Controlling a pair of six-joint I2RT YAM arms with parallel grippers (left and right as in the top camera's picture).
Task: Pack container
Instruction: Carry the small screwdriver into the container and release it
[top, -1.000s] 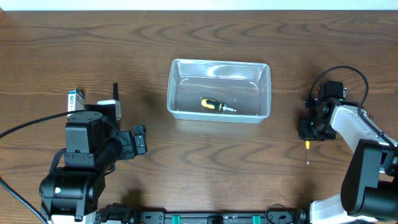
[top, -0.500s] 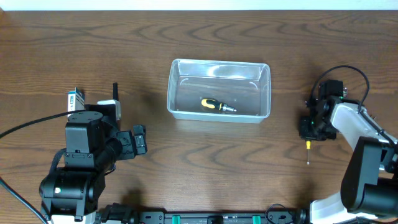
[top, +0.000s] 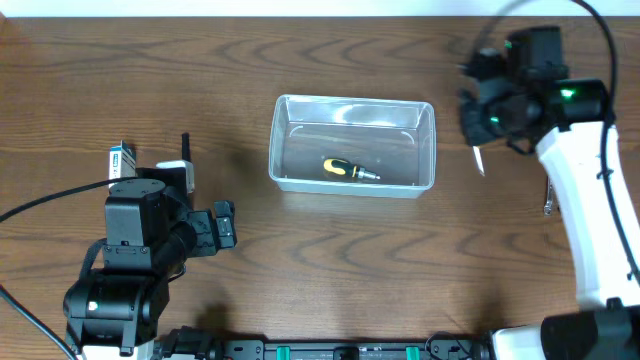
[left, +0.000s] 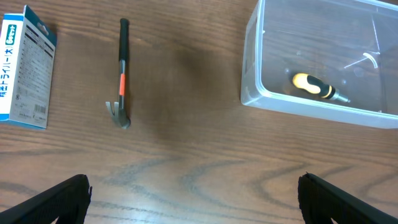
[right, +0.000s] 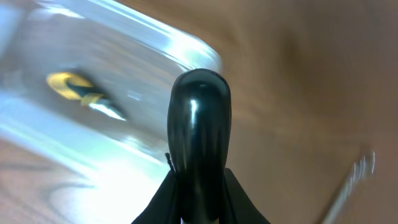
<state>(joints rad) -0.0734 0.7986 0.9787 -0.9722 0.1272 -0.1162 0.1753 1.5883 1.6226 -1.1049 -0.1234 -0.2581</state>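
The clear plastic container (top: 350, 101) stands mid-table, with a short yellow-and-black screwdriver (top: 350, 169) lying inside it. My right gripper (top: 489, 117) is raised just right of the container's right end. It is shut on a black-handled screwdriver (right: 200, 124) whose shaft (top: 478, 160) hangs down. The right wrist view is blurred and shows the container's rim (right: 155, 38) and the yellow screwdriver (right: 79, 89) beyond the handle. My left gripper (left: 199, 211) is open and empty over bare wood, left of the container (left: 250, 74).
A small black hammer with an orange band (left: 122, 74) lies left of the container. A blue-and-white box (left: 25, 68) lies further left. A thin metal item (top: 548, 205) lies on the table at the right, under the right arm.
My right gripper has risen from the table at the right with the black-handled screwdriver and moved back and left, toward the container's right end. The left arm has not moved.
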